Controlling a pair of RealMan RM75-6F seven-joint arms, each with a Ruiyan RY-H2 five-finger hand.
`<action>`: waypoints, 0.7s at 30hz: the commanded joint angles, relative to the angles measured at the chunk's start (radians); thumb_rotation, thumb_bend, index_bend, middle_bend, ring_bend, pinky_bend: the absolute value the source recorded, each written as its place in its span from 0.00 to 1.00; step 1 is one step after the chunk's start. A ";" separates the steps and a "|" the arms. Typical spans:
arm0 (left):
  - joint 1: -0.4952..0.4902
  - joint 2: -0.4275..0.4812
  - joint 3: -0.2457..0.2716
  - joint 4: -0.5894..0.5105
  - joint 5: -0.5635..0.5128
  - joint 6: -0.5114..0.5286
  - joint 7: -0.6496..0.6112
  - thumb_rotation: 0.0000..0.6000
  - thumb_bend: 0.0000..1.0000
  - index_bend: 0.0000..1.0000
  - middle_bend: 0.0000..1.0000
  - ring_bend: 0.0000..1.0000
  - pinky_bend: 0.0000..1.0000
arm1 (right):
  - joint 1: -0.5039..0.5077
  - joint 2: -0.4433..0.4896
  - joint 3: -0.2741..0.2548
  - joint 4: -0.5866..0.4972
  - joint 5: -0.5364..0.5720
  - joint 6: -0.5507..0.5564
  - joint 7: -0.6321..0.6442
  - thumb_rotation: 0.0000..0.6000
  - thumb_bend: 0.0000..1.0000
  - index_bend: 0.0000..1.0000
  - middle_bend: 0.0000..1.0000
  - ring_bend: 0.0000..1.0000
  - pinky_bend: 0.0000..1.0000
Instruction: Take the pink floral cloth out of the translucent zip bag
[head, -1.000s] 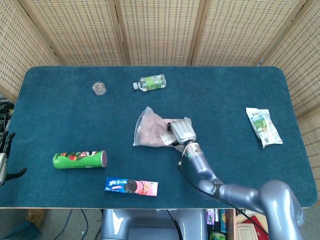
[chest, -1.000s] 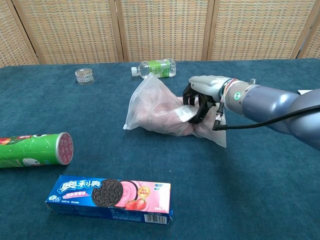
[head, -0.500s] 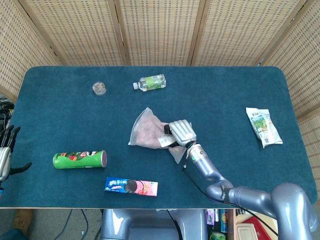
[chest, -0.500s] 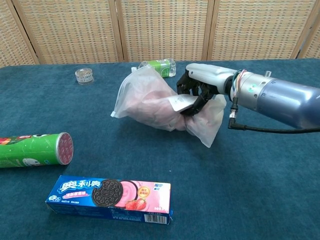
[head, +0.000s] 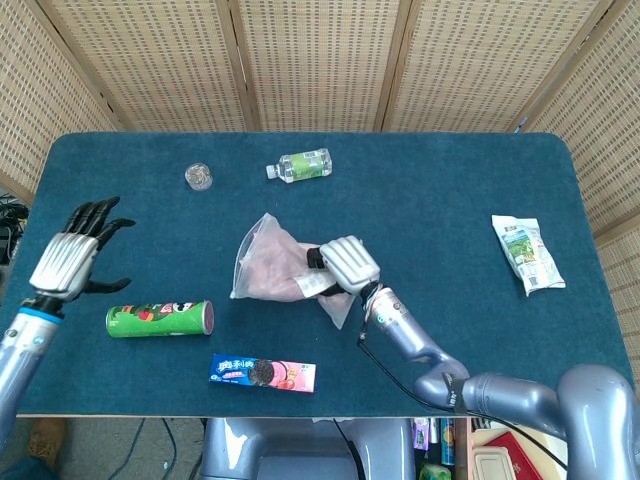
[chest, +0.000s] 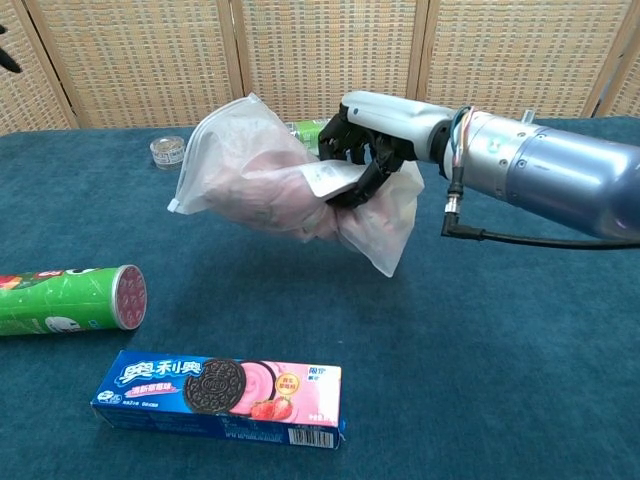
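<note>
pink floral cloth not out yet, inside translucent zip bag, held clear of the table. right hand clamped on bag mid-section. left hand fingers apart, empty, well apart. remaining: open bag, extract cloth.

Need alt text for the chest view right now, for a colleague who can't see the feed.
The right hand grips a translucent zip bag with the pink floral cloth inside, lifted above the blue table. In front lie a green chip can at left and a blue cookie box; a small jar sits at the back.
</note>
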 joint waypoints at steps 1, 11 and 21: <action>-0.074 -0.056 -0.017 0.026 0.019 -0.067 -0.039 1.00 0.12 0.26 0.00 0.00 0.00 | 0.006 -0.006 0.009 -0.012 0.012 0.000 -0.016 1.00 0.73 0.61 0.65 0.61 0.69; -0.166 -0.136 -0.032 0.025 -0.046 -0.156 -0.025 1.00 0.12 0.27 0.00 0.00 0.00 | 0.016 -0.004 0.028 -0.032 0.039 -0.004 -0.041 1.00 0.73 0.61 0.65 0.61 0.68; -0.223 -0.180 -0.052 0.011 -0.106 -0.175 0.017 1.00 0.12 0.30 0.00 0.00 0.00 | 0.034 -0.033 0.044 -0.006 0.063 -0.010 -0.054 1.00 0.72 0.61 0.65 0.61 0.68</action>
